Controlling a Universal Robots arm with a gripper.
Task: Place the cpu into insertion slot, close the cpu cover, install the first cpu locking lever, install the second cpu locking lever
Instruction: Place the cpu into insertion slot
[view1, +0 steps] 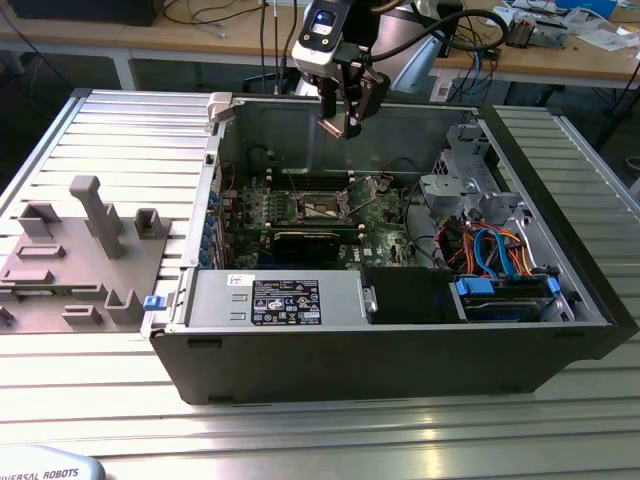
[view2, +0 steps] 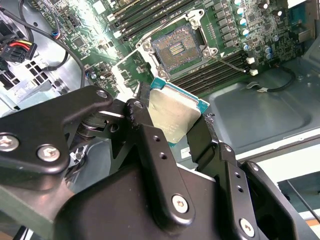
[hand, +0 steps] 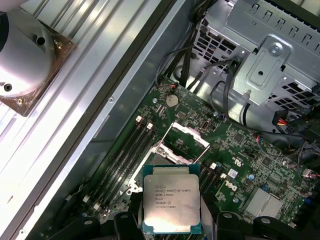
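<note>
Exterior view: black computer case (view1: 380, 365) lies open on a slatted metal table (view1: 320, 430). The gripper (view1: 343, 122) hangs over the case's far wall, at about 12 o'clock from the socket (view1: 322, 207) and well clear of it.

Fingers (view2: 150, 135) are clamped on the chip (view2: 175, 116), one on each of two opposite edges. Both wrist views show the chip's silvery face, with a thin blue-green border around it. It is held in the air, touching nothing but the fingers. In the second wrist view it sits tilted, one corner toward the board.

The socket sits in the green motherboard (hand: 250, 160) on the case floor. It is uncovered, and the second wrist view shows the dark square with its field of contacts bare. In that view a thin wire lever (view2: 227, 62) angles away from one corner of the socket, across the memory slots (view2: 215, 75). I cannot pick out the cover plate for certain in any view.

Other items in the exterior view:
- A power supply box (view1: 285, 298) with a label is at 6 o'clock from the socket, against the near wall.
- A bundle of blue and orange cables (view1: 495, 245) is at roughly 4 o'clock from the socket.
- A metal drive cage (view1: 455, 190) is at 3 o'clock from the socket.
- A grey moulded holder tray (view1: 70, 250) with upright pegs rests on the table at 9 o'clock from the case, just beside it.
</note>
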